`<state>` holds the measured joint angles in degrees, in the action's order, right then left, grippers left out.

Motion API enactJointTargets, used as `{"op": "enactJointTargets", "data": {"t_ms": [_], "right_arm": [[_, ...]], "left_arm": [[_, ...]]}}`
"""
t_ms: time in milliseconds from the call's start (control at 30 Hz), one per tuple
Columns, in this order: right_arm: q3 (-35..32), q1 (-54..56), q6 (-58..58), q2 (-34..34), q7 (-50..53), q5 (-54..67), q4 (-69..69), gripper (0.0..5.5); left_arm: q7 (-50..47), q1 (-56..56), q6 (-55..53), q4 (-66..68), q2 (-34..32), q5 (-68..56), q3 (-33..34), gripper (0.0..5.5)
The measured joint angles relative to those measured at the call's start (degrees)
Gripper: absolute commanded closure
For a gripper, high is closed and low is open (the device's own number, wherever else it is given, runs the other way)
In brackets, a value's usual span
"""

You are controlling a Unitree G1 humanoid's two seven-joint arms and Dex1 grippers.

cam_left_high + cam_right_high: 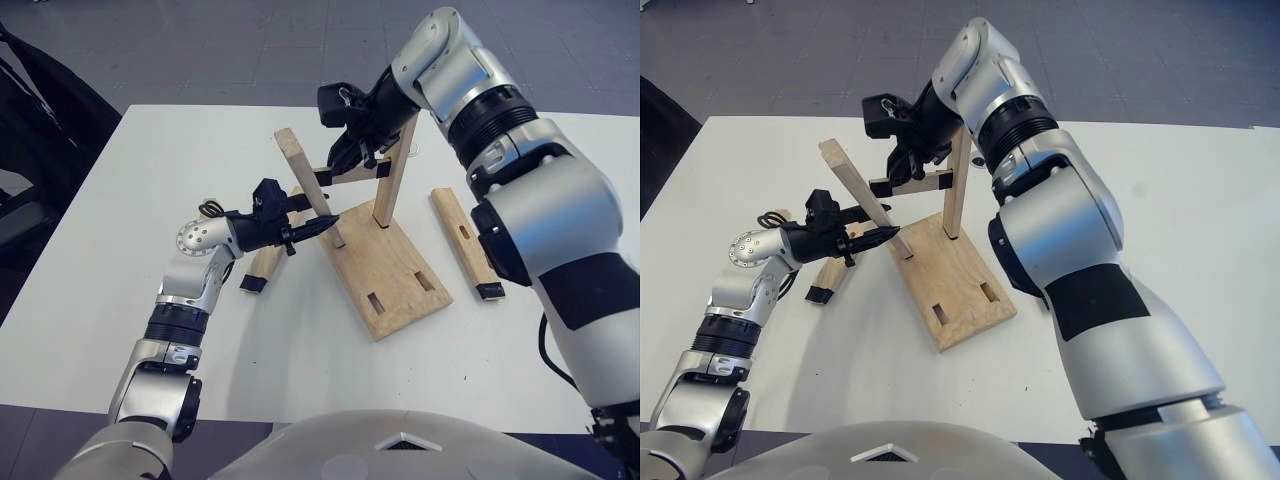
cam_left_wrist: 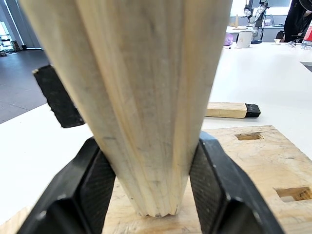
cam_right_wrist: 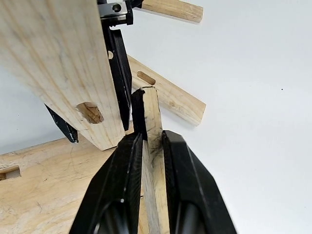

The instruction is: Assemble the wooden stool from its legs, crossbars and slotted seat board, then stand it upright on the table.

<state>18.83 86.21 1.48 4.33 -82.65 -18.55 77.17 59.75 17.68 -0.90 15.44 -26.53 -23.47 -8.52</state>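
Note:
The slotted seat board [image 1: 392, 285] lies flat on the white table. One wooden leg [image 1: 310, 185] leans with its foot on the board's far left corner; my left gripper [image 1: 322, 224] is shut on it low down, pads [image 2: 214, 190] pressing both sides. A second leg [image 1: 395, 180] stands upright at the board's far edge. A short crossbar [image 1: 365, 173] spans between the two legs, and my right gripper [image 3: 151, 141] is shut on it from above. The tilted leg [image 3: 63, 73] shows a dowel hole facing the crossbar's end.
A loose leg [image 1: 465, 245] with a black foot lies right of the board. Another loose leg [image 1: 265, 265] lies left of it, under my left forearm. The table's front and left areas offer free room.

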Motion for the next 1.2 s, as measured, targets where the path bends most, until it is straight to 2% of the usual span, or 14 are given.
{"op": "enactJointTargets", "data": {"t_ms": [1200], "right_arm": [[-2.5,-0.3,-2.6,2.1,-4.0,1.0,-0.8,5.0]], "left_arm": [[0.2,-1.5,1.5,2.3,1.4,-2.6,2.1,3.45]]}}
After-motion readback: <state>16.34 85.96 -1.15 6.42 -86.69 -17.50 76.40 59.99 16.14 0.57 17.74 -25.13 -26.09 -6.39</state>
